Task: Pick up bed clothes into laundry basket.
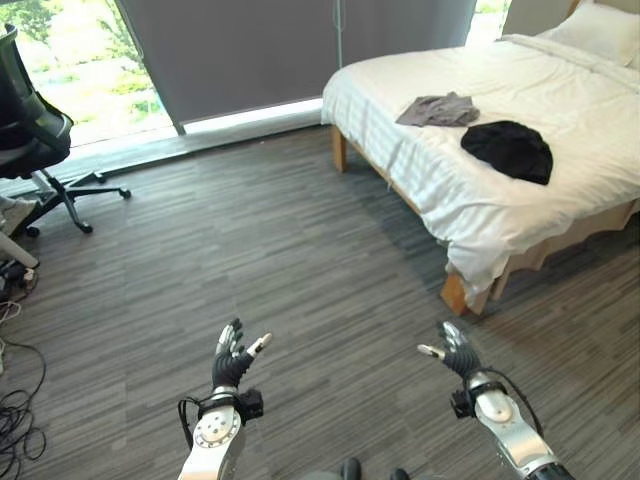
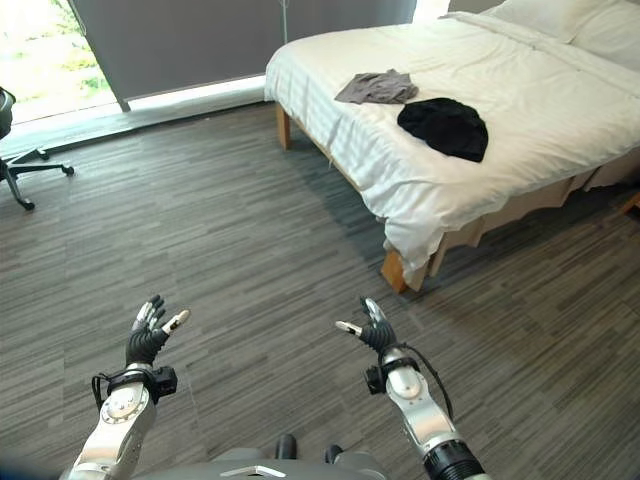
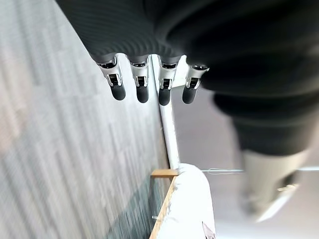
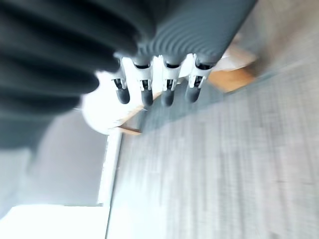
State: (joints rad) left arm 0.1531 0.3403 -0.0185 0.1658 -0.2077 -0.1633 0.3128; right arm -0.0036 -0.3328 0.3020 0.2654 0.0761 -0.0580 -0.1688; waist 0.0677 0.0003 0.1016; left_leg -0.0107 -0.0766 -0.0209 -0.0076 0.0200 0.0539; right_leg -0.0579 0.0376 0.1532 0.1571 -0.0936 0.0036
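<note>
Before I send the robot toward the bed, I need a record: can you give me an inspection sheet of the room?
Surface: bed with white sheet, wooden frame.
Job's things: grey garment and black garment lying on the bed, close together; laundry basket: nothing seen.
Clutter: loose cables on the grey floor.
Hands: left robot hand and right robot hand open, empty, above the floor.
Cables: loose cables at far left.
Surroundings: office chair, window blind.

The floor [image 1: 250, 250] is matt grey plank with a streaked grain. The bed [image 1: 560, 110] wears smooth white cloth over a pale wood frame [image 1: 455, 292]. On it lie a soft, crumpled grey garment [image 1: 438, 110] and a matt black garment [image 1: 508, 150]. The office chair [image 1: 30, 140] looks like black plastic.
</note>
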